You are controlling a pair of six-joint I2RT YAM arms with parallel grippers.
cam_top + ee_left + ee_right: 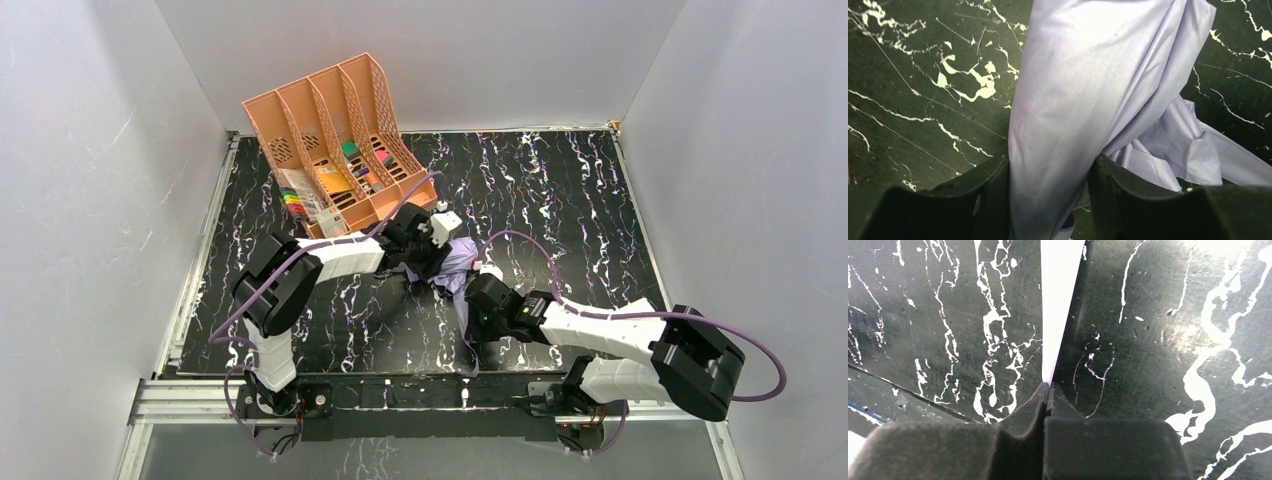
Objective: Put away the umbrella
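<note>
Clamps a thick bundle of the umbrella (1088, 75) in the left gripper (1050, 172), jaws kept partly apart by the lavender cloth packed between them. Pinches a thin pale strap (1058, 300) in the right gripper (1048, 390), fingertips pressed tight together on its lower end. Spills looser folds out to the right of the left fingers (1113, 200), over the black marbled table (923, 75). Sits crumpled at mid-table in the top view, between the two wrists, near the peach file organiser (335, 140) at the rear left; cannot tell whether touching it.
</note>
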